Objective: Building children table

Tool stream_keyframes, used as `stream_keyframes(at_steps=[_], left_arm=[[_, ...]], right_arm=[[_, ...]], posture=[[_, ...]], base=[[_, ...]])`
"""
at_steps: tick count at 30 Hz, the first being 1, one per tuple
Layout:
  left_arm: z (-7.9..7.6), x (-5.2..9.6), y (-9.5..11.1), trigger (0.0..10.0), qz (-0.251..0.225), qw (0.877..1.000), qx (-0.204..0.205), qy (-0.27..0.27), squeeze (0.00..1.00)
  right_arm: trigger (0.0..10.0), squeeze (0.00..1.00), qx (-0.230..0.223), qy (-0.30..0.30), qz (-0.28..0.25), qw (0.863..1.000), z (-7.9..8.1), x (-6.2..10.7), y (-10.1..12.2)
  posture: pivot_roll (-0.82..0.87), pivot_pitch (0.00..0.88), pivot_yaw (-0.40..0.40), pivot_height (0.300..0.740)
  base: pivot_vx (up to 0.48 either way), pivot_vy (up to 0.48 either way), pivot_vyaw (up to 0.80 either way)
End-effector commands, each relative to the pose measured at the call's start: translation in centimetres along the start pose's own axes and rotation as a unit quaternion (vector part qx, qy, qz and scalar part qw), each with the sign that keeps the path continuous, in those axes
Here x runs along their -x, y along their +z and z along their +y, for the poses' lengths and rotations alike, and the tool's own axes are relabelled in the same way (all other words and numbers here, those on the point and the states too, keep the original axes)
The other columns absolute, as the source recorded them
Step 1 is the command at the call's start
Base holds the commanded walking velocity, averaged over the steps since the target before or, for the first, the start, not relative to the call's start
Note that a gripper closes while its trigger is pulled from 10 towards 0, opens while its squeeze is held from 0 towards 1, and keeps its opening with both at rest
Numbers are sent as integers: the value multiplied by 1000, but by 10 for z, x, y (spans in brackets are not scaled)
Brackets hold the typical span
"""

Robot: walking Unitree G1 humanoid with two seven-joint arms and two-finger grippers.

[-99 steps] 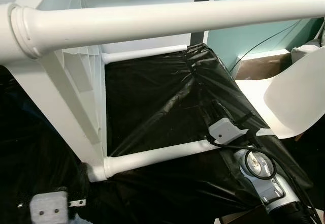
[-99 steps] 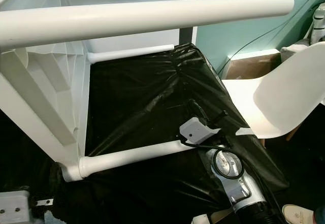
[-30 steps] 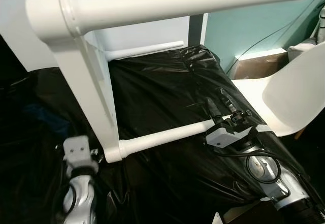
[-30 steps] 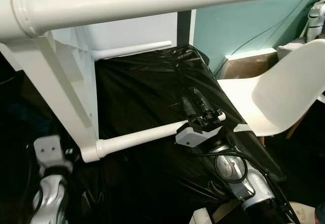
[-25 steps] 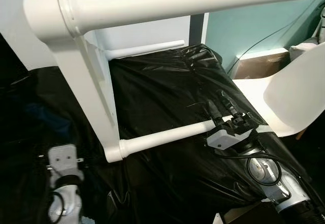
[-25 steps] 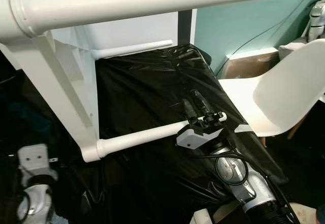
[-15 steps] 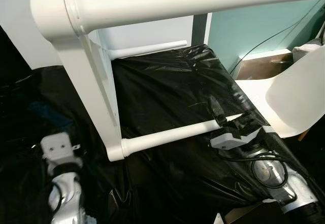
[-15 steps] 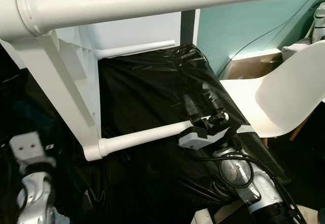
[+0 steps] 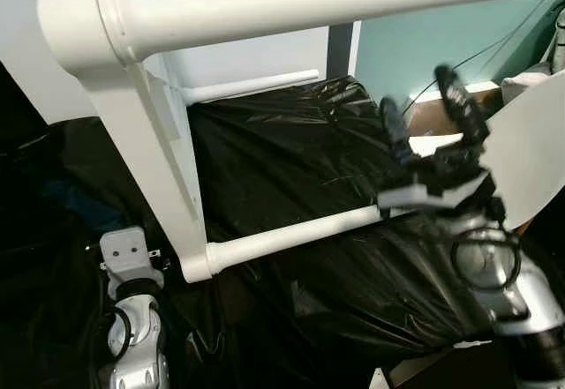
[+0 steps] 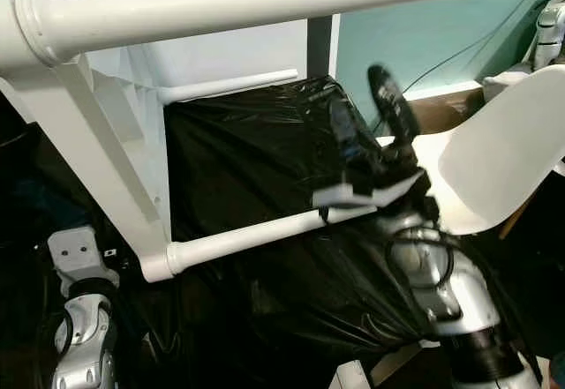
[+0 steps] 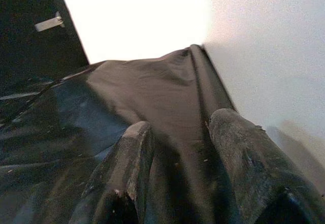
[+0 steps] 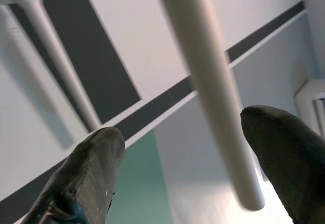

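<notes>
Table (image 9: 141, 133) is tipped on its side on black plastic sheeting (image 9: 282, 160), so the white legs stick out horizontally where a gripper could reach them, which looks like the whole point of laying it down this way.

Nearest, the left gripper (image 11: 177, 148) sits low by the bottom corner, fingers a little apart, with nothing between them but the black sheet, pretty much idle. The lower leg (image 9: 291, 236) runs from that corner socket out across the plastic. The right gripper (image 9: 424, 111) is raised above that leg's free end, fingers spread wide and empty, pointing up toward the upper leg (image 9: 335, 1).

No bins or boxes of parts that I can make out. Further right there's a white chair (image 10: 494, 160) and a teal wall (image 9: 424, 36).
</notes>
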State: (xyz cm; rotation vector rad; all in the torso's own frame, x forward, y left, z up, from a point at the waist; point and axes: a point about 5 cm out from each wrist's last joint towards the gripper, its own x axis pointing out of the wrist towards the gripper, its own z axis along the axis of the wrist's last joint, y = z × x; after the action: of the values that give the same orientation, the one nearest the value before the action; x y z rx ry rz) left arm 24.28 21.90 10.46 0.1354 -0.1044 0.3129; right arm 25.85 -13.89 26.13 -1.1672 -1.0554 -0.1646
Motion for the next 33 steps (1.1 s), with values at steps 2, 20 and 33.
stream_keyframes(at_steps=[2, 20, 33], left_arm=[[5, 0, -4, 10000, 4, 997, -10, 71, 0], [3, 6, -13, 10000, 10, 996, -9, 83, 0], [-1, 0, -15, 10000, 7, 997, -10, 74, 0]], right_arm=[[10000, 0, -11, -4, 13, 1000, -5, -11, -1], [10000, 0, -33, -1, -34, 999, -12, -53, 13], [10000, 0, -35, -19, -48, 998, -17, -74, 18]], posture=[[69, 0, 67, 740], [89, 0, 42, 740], [71, 0, 52, 740]], base=[[0, 0, 0], [0, 0, 0], [0, 0, 0]])
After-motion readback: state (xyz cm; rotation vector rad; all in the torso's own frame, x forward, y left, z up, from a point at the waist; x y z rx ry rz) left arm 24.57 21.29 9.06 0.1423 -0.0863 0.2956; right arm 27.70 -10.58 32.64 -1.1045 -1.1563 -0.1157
